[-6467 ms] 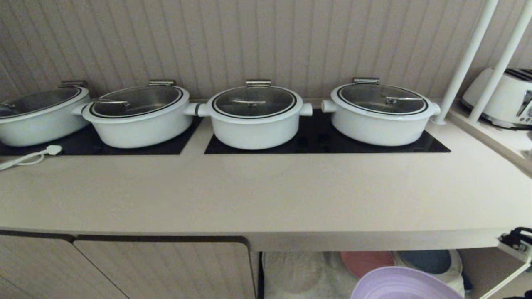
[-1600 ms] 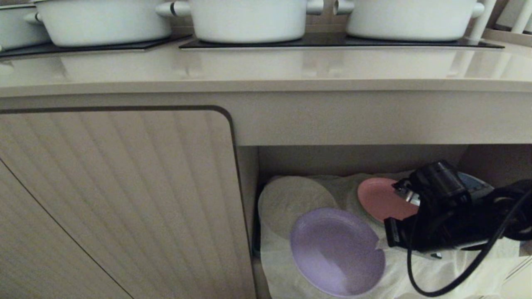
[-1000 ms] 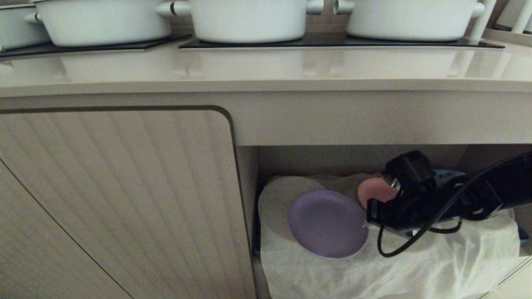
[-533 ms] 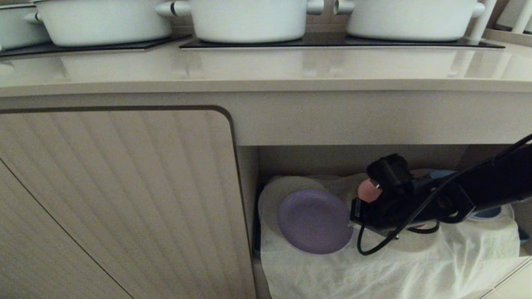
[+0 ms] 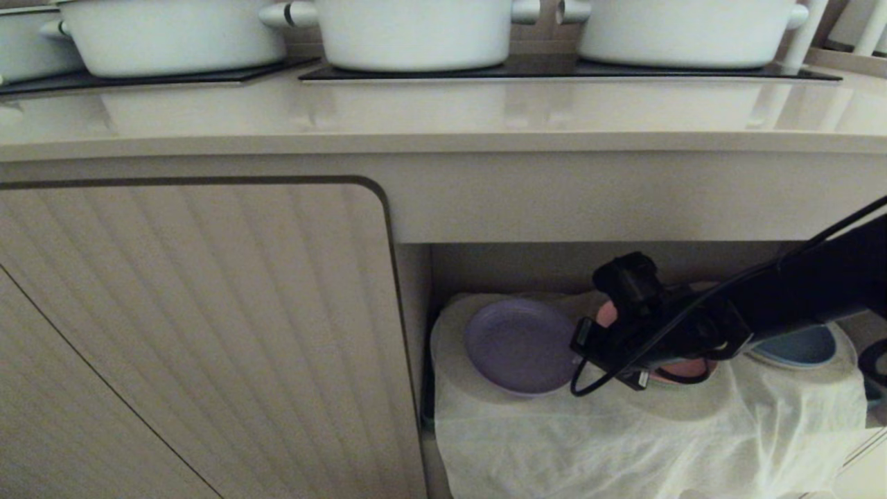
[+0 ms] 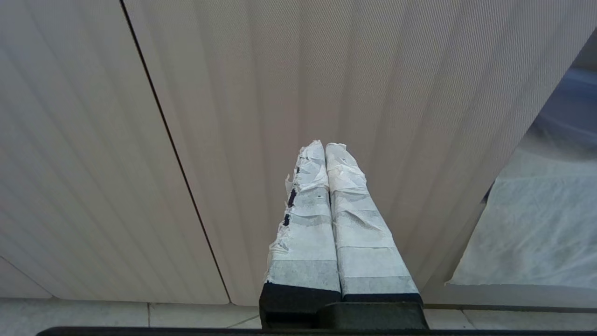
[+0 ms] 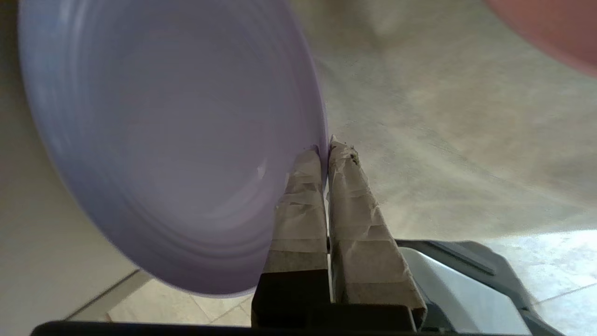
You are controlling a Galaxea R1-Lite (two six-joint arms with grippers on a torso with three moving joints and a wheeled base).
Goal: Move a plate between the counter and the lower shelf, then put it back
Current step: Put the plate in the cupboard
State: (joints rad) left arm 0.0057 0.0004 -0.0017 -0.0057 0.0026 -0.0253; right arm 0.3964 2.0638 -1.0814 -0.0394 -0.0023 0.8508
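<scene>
The lavender plate is inside the lower shelf, over the left round mound of the white sheet. My right gripper reaches in from the right and is shut on the plate's right rim. In the right wrist view the taped fingers pinch the rim of the plate, and the gripper shows a small gap. Whether the plate rests on the sheet I cannot tell. The counter runs above the shelf. My left gripper hangs shut and empty before a ribbed cabinet door.
A salmon-pink plate lies behind my right arm and a blue plate further right on the sheet. White pots stand on black hob panels on the counter. The closed cabinet door bounds the shelf's left side.
My right gripper has carried the plate leftward and deeper into the shelf, onto the left mound. The arm now covers more of the pink plate. The left arm is still.
</scene>
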